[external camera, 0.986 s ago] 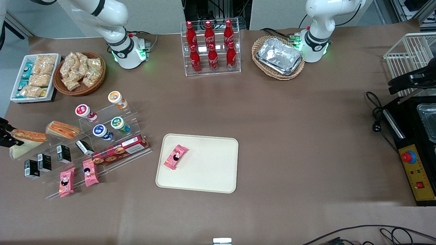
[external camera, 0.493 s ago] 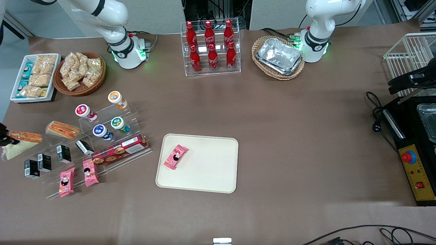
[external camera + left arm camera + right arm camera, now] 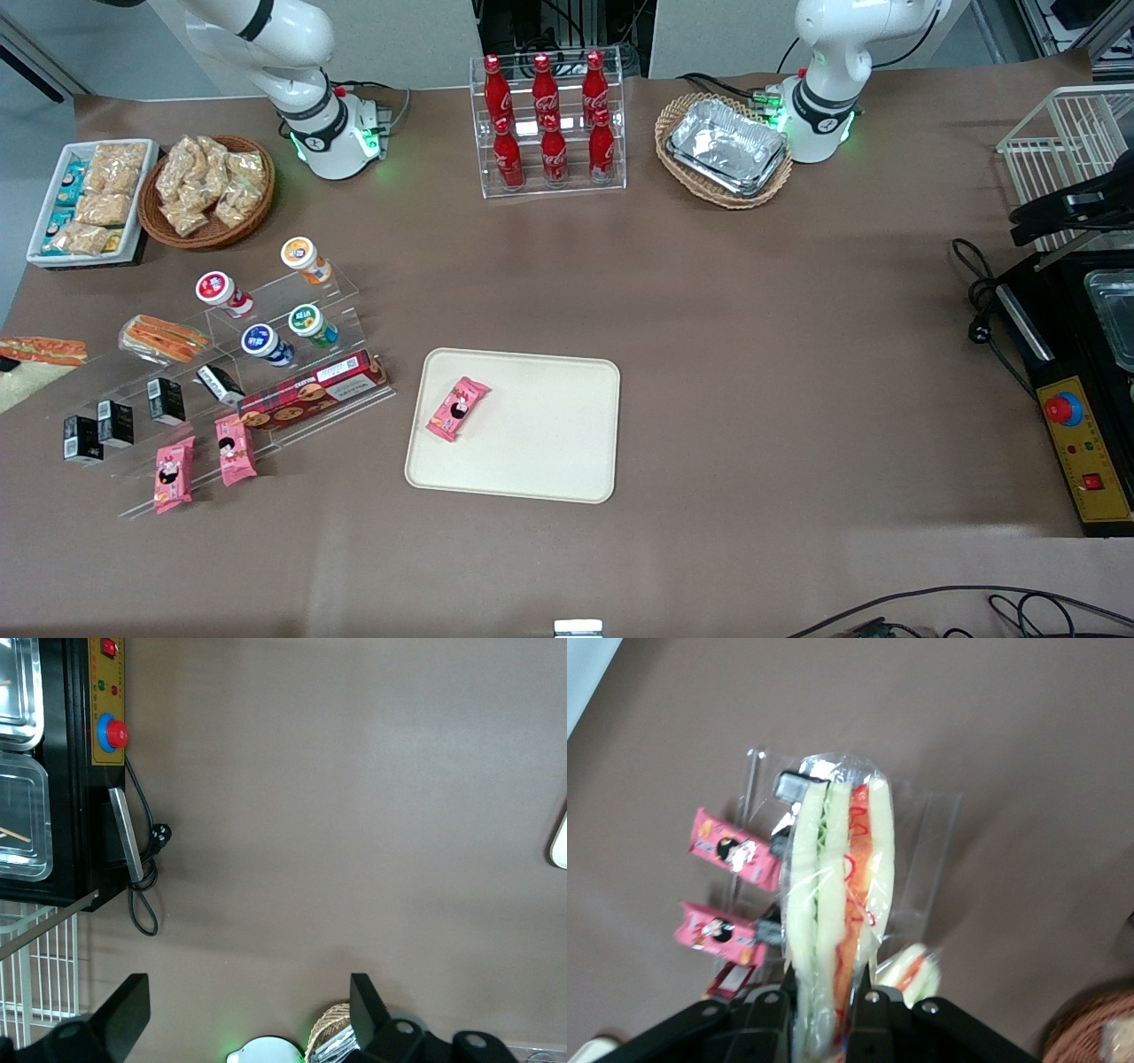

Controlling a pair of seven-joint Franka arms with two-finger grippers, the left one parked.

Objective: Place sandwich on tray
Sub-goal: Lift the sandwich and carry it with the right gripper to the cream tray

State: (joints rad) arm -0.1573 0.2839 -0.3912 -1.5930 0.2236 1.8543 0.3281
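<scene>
While the gripper [image 3: 824, 997] has its fingers [image 3: 769, 1005] clamped on one thin end of the sandwich [image 3: 837, 904], held above the clear display rack [image 3: 921, 850] at the working arm's end of the table [image 3: 709, 292], the slick wrap could slip during the move, and the tray [image 3: 532, 443] already bears a pink snack [image 3: 457, 408].

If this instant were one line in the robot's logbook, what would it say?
gripper: shut on sandwich, lifted over the working arm's end of the table | tray: holds only a pink snack pack | sandwich not on tray
</scene>
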